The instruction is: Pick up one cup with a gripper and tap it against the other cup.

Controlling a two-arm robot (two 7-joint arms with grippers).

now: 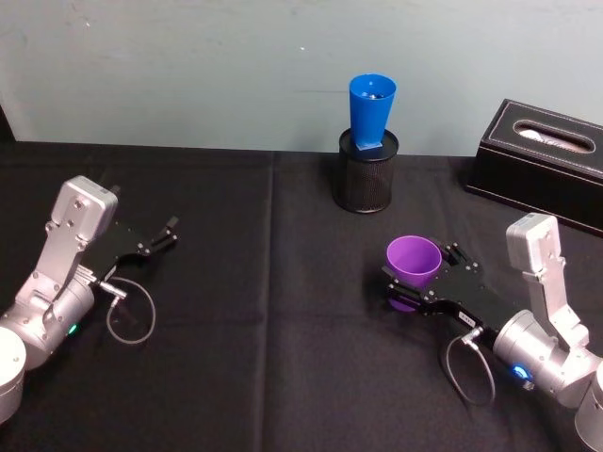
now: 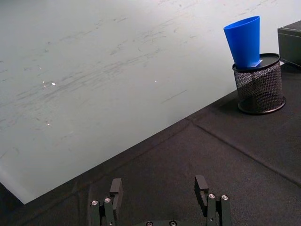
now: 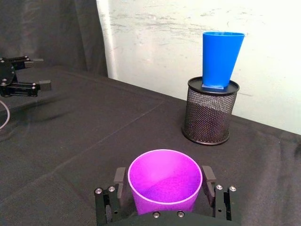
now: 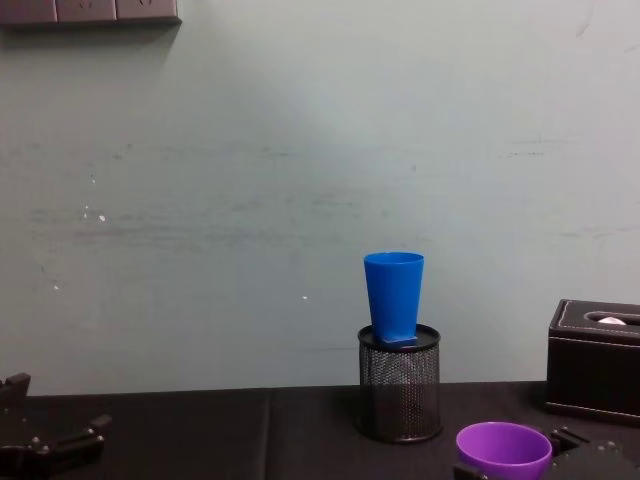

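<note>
Two cups: purple [image 1: 415,256] (between right gripper's open fingers), blue [image 1: 371,108].

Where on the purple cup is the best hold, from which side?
The purple cup: pinch its side wall under the rim, coming level from the near right, where the right gripper is. It stands upright and widens upward, which likely resists slipping.

My right gripper [image 3: 163,176], a black two-fingered claw, is open around the upright smooth purple tapered plastic tumbler [image 3: 164,190], one finger to each side; beyond it I see the bright blue plastic tumbler [image 3: 221,56] standing base-down in the black mesh pen holder [image 3: 209,115] on the black tablecloth [image 3: 94,141]; far off, the left gripper [image 3: 40,73] hangs, fingers parted.
</note>
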